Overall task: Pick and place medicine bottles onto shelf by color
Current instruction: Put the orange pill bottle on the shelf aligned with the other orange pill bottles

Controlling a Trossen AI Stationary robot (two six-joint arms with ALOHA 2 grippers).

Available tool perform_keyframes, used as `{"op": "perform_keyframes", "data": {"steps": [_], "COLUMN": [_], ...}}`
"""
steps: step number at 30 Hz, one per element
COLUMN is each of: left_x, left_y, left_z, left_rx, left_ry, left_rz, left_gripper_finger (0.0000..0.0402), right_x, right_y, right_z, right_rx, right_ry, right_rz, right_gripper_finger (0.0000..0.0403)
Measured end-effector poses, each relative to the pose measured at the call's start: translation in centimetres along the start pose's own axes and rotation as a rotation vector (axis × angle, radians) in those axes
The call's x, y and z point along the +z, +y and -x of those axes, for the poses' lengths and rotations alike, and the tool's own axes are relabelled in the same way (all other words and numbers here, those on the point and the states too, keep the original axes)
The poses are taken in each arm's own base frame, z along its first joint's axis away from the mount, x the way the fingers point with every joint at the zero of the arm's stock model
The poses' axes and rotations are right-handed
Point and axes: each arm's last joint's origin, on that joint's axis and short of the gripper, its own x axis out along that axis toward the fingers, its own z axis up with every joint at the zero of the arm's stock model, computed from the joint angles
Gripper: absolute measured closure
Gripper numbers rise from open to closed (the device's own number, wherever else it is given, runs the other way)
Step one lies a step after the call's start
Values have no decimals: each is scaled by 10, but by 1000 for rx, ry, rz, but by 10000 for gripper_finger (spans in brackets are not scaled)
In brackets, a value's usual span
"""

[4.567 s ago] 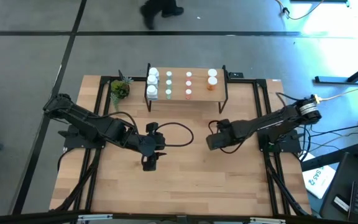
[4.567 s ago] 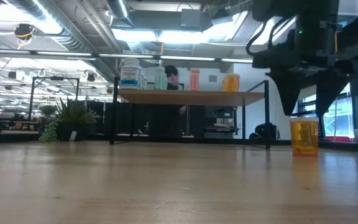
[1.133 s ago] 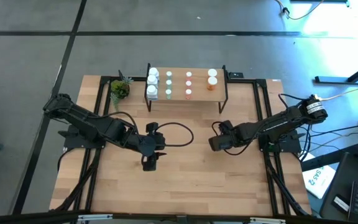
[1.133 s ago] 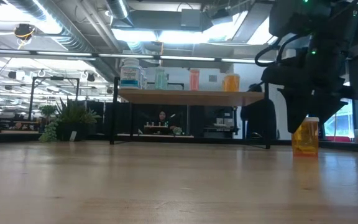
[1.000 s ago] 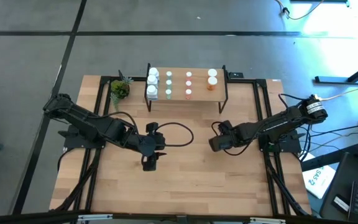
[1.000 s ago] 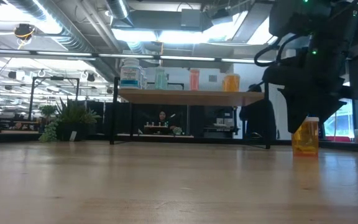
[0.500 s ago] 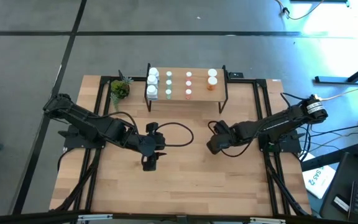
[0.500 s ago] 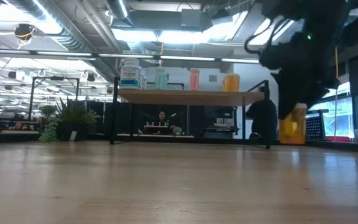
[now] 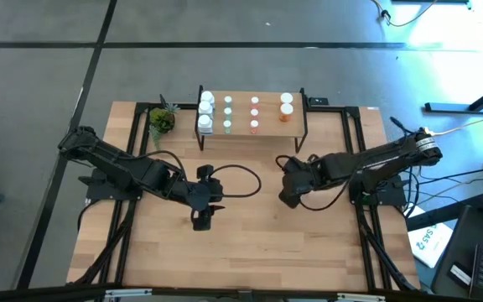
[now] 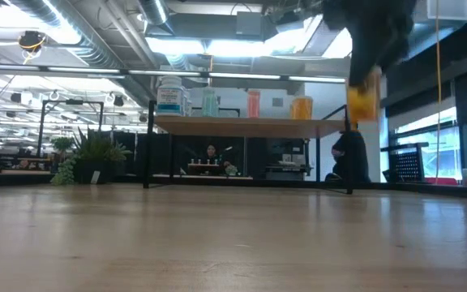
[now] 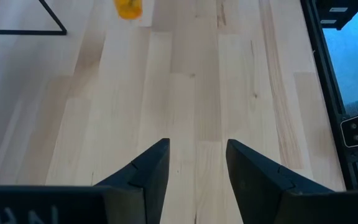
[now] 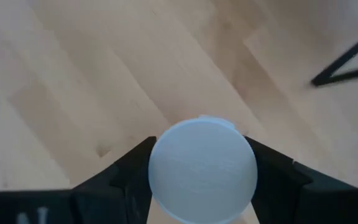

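An orange bottle [image 10: 363,96] is gripped in the right claw [image 12: 202,171], clear of the worktop [image 9: 250,243] near the shelf's [image 9: 267,127] right end; placement beside the orange ones is required next.

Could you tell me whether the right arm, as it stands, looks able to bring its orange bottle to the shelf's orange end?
Probably yes: the right gripper holds the orange bottle lifted clear, and bare table lies before the shelf.
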Motion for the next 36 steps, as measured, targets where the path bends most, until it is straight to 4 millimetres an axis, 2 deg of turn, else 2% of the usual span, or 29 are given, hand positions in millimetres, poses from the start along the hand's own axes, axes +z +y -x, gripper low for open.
{"op": "perform_keyframes", "data": {"steps": [4,7,13,24,29,36], "left_x": [0,1,3,3,3,3], "left_y": [1,3,6,6,6,6], "left_z": [0,0,1,1,1,1], "left_rx": [25,111,222,222,223,224], "left_ry": [-9,-43,-96,-99,-99,-98], "left_rz": [17,76,114,112,112,111], "left_gripper_finger": [250,250,250,250,250,250], "right_x": [19,34,64,104,117,127], "right_y": [-2,-11,-33,-90,-99,-103], "right_z": [29,46,60,47,37,14], "right_rx": [14,10,42,-17,-5,-38], "right_ry": [-23,-37,-56,-83,-104,-44], "right_rz": [54,99,163,108,91,112], "right_gripper_finger": [192,192,192,192,192,192]}}
